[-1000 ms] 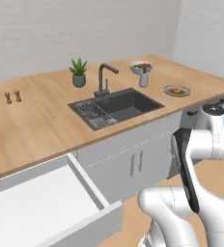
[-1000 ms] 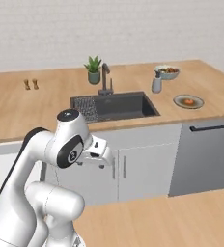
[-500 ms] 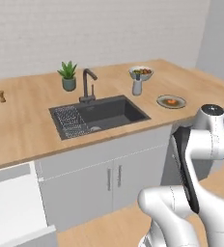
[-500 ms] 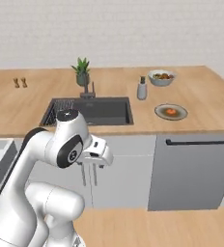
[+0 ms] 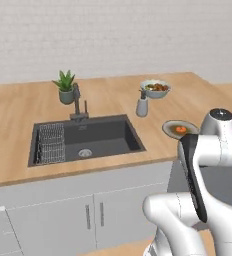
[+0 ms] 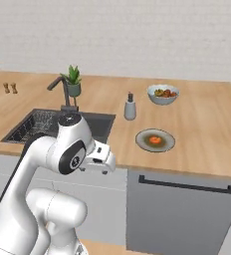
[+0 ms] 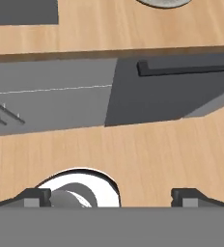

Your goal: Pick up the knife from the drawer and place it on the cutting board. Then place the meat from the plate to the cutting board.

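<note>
- Pale white brick-patterned wall point(image 5: 113, 35) runs behind a long light tan wooden desk point(image 6: 207, 124) that sits on white cabinets.
- Sunk into the desk is a dark grey rectangular sink point(image 5: 85, 140) with a wire rack point(image 5: 51, 144) in its left part and a dark bent tap point(image 5: 78, 102) at its back edge.
- Behind the tap stands a small green plant in a grey pot point(image 5: 64, 87).
- To the right of the sink stands a small grey soap bottle with a dark top point(image 6: 130, 106), and beyond it, near the wall, a pale-blue round bowl of mixed colourful fruit point(image 6: 163, 93).
- The small round shallow grey-white plate point(image 6: 155, 140) lies near the front edge of the desk, to the right of the sink, with the small orange-red chunk of meat point(image 6: 156, 140) on its middle.
- Two small brown shakers point(image 6: 10, 88) stand far left on the desk, close to each other.
- Below the desk, white cupboard doors with slim grey handles point(image 5: 94, 215) sit under the sink; to their right is a dark grey appliance front with a long black handle point(image 6: 184, 185).
- In the hand view the floor point(image 7: 147, 154) is light wood, like the desk.
- The robot's two-finger hand point(image 7: 111, 197) is held low in front of the cabinets, its dark tips spread wide apart with nothing between them.
</note>
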